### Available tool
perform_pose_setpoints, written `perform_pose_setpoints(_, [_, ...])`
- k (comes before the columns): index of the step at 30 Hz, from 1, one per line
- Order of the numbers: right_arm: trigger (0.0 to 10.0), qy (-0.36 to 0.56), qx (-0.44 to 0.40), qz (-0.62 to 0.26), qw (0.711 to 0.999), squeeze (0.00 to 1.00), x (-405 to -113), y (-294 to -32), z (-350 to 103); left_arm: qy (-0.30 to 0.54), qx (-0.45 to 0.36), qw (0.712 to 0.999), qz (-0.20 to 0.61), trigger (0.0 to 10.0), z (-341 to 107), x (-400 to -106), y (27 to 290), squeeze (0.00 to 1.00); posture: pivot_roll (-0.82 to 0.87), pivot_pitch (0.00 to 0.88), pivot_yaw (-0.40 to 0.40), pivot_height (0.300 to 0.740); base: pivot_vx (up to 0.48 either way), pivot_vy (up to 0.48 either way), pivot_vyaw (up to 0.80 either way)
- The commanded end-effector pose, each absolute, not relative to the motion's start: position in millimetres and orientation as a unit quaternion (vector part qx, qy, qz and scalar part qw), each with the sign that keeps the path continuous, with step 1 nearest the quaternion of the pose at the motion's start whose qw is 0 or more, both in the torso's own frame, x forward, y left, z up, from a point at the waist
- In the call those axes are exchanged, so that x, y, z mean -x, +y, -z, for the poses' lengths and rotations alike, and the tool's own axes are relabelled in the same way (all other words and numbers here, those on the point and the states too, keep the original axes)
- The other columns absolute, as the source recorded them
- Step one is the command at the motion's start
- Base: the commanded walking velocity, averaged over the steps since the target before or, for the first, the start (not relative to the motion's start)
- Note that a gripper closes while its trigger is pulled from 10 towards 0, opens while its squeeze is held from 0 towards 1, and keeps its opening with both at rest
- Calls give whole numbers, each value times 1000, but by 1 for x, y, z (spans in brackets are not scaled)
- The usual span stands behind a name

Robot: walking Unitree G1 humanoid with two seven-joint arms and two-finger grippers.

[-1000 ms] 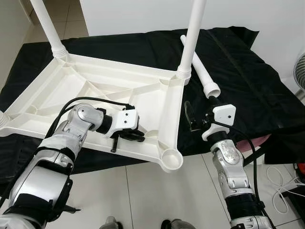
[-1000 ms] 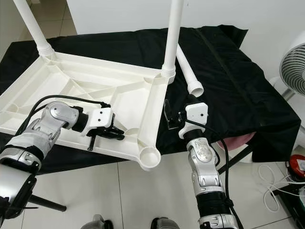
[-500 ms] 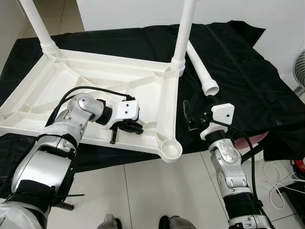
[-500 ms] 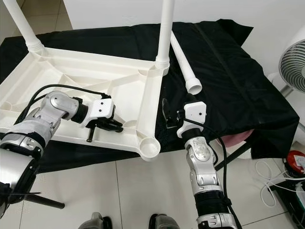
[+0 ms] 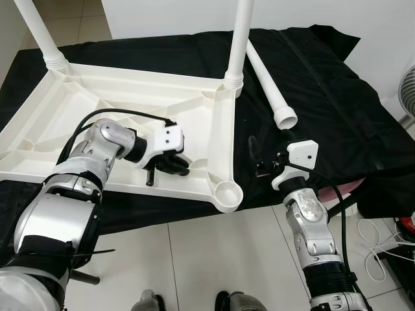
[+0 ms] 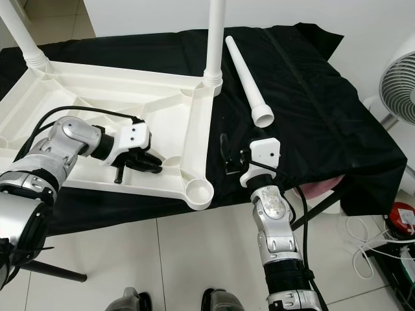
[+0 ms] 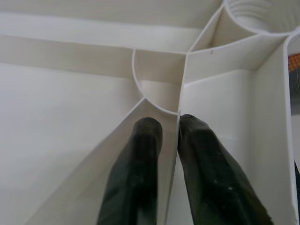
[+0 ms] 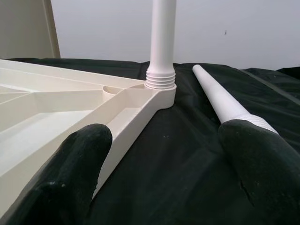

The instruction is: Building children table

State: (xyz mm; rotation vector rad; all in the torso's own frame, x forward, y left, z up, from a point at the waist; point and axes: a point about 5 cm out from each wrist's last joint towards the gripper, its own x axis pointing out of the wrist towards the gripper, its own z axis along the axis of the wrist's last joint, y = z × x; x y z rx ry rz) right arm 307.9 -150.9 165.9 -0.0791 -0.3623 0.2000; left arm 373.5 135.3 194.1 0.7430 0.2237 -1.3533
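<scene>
The white tabletop [image 5: 97, 84] lies upside down on a black cloth. Two white legs stand screwed into its far corners, one at the left [image 5: 37, 32] and one at the right [image 5: 238, 39]. Its near right socket [image 5: 227, 192] is empty. A loose leg [image 5: 266, 81] lies on the cloth to the right, threaded end towards me. My left gripper [image 5: 170, 163] is shut on a thin rib of the underside; its fingers [image 7: 140, 154] press either side of that rib. My right gripper [image 5: 256, 159] hovers open over the cloth between the tabletop's right edge and the loose leg [image 8: 220, 101].
A fan [image 6: 399, 84] stands at the right beyond the cloth. Cables [image 5: 382, 240] and a red object [image 6: 403, 217] lie on the tiled floor at the lower right. The cloth-covered surface drops off along its near edge. A white wall rises behind.
The tabletop has slid away from me and a little to the left, with my left gripper holding its rib. The loose leg and my right gripper have barely moved.
</scene>
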Motion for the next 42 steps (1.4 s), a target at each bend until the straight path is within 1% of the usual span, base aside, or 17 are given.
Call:
perform_pose_setpoints(1, [10000, -175, 38, -103, 978, 0, -307, -149, -164, -31, -323, 885, 334, 10000, -211, -398, 145, 1000, -41, 125, -2, 740, 0, 0, 0])
perform_pose_setpoints(4, [10000, -175, 35, -102, 979, 0, -308, -148, -165, -48, -310, 880, 357, 10000, -213, -395, 141, 1000, -40, 123, -3, 740, 0, 0, 0])
perform_pose_setpoints(5, [10000, -172, 26, -98, 980, 0, -310, -148, -165, -60, -299, 876, 373, 10000, -215, -392, 138, 757, -41, 122, -2, 740, 0, 0, 0])
perform_pose_setpoints(6, [10000, -171, 18, -93, 981, 0, -312, -149, -166, -75, -281, 875, 388, 10000, -219, -389, 135, 161, -41, 119, -2, 740, 0, 0, 0])
perform_pose_setpoints(7, [10000, -172, 18, -85, 981, 0, -314, -152, -168, -93, -252, 877, 399, 10000, -225, -385, 132, 0, -39, 116, -4, 740, 0, 0, 0])
perform_pose_setpoints(11, [10000, -173, 26, -53, 983, 0, -322, -161, -172, -135, -194, 883, 405, 10000, -238, -376, 126, 0, -32, 109, -5, 740, 0, 0, 0])
perform_pose_setpoints(15, [10000, -166, 24, -19, 986, 0, -329, -170, -174, -151, -172, 896, 381, 10000, -240, -373, 122, 0, -28, 102, -4, 740, 0, 0, 0])
perform_pose_setpoints(17, [10000, -162, 28, -1, 986, 0, -333, -175, -175, -150, -159, 903, 370, 10000, -238, -373, 121, 0, -25, 99, -3, 740, 0, 0, 0])
perform_pose_setpoints(18, [10000, -147, 24, 40, 988, 0, -342, -186, -176, -137, -137, 914, 356, 10000, -230, -370, 117, 0, -24, 101, -2, 740, 0, 0, 0])
perform_pose_setpoints(21, [10000, -137, 16, 57, 989, 0, -347, -191, -176, -129, -133, 918, 351, 10000, -226, -367, 114, 0, -24, 101, -2, 740, 0, 0, 0])
perform_pose_setpoints(23, [10000, -131, -9, 68, 989, 0, -351, -194, -176, -108, -107, 925, 347, 10000, -221, -364, 109, 0, -15, 106, -3, 740, 0, 0, 0])
perform_pose_setpoints(24, [10000, -130, -20, 72, 989, 267, -354, -195, -176, -107, -95, 927, 346, 10000, -221, -361, 105, 0, -10, 111, -4, 740, 0, 0, 0])
perform_pose_setpoints(25, [10000, -128, -30, 76, 988, 1000, -355, -196, -176, -107, -89, 926, 350, 10000, -220, -358, 101, 0, -8, 114, -4, 740, 0, 0, 0])
perform_pose_setpoints(28, [10000, -125, -73, 56, 988, 1000, -359, -193, -174, -107, -86, 924, 357, 10000, -219, -350, 92, 0, -6, 122, -1, 740, 0, 0, 0])
perform_pose_setpoints(32, [10000, -117, -89, 48, 988, 1000, -362, -191, -173, -109, -95, 922, 359, 10000, -218, -347, 88, 0, -5, 124, 0, 740, 0, 0, 0])
perform_pose_setpoints(33, [10000, -111, -112, 41, 987, 0, -365, -189, -173, -110, -100, 922, 358, 10000, -218, -344, 85, 0, 4, 126, 3, 740, 0, 0, 0])
perform_pose_setpoints(42, [10000, -110, -173, 29, 978, 0, -375, -192, -174, -95, -91, 922, 365, 10000, -221, -334, 70, 0, 24, 149, 21, 740, 0, 0, 0])
